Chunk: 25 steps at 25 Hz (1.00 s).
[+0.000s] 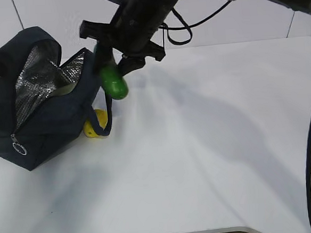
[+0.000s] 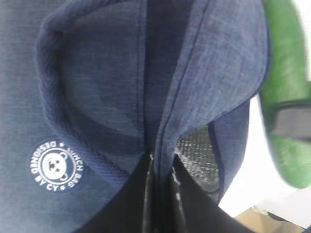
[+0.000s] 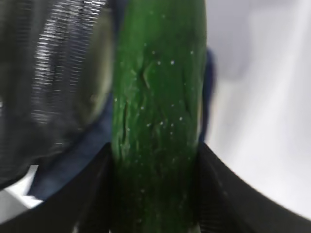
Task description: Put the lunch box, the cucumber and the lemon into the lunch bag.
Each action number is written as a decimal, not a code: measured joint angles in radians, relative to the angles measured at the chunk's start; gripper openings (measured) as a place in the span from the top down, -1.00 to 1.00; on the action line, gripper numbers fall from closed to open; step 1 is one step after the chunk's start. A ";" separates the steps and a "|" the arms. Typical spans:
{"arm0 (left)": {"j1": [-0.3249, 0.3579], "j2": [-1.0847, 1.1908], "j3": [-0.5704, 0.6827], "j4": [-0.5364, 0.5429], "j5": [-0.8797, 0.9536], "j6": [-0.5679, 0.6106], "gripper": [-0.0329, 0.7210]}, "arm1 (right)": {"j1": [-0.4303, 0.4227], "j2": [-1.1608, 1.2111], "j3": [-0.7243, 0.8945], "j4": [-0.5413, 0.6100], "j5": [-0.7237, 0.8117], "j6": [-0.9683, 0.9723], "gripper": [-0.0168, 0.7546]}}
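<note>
My right hand (image 1: pixel 114 66) grips the cucumber (image 1: pixel 113 82) | cucumber hangs at its 6 o'clock | lunch bag (image 1: pixel 38 124) at 9 o'clock | left hand (image 2: pixel 160 194) pinches bag fabric.

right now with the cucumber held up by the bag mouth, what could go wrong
1. The cucumber hangs at the right edge of the lunch bag, not clearly over the opening; released here, it may drop onto the table.
2. The left end effector pinches the bag fabric to hold it open; a slip could let the mouth sag shut.
3. The lemon sits tucked against the bag's base under a handle, awkward to reach later.
</note>
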 joint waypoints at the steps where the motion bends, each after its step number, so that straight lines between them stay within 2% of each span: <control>1: 0.000 0.000 0.000 -0.002 0.000 0.000 0.91 | 0.000 0.004 -0.001 0.038 -0.016 -0.014 0.04; 6: 0.000 0.000 0.000 -0.030 0.000 0.008 0.91 | 0.000 0.044 -0.008 0.260 -0.077 -0.095 0.04; 10: 0.000 0.000 0.000 -0.049 0.001 0.017 0.91 | 0.000 0.084 -0.008 0.389 -0.109 -0.144 0.04; 25: 0.000 0.000 0.000 -0.066 0.001 0.017 0.91 | 0.004 0.189 -0.008 0.680 -0.319 -0.227 0.04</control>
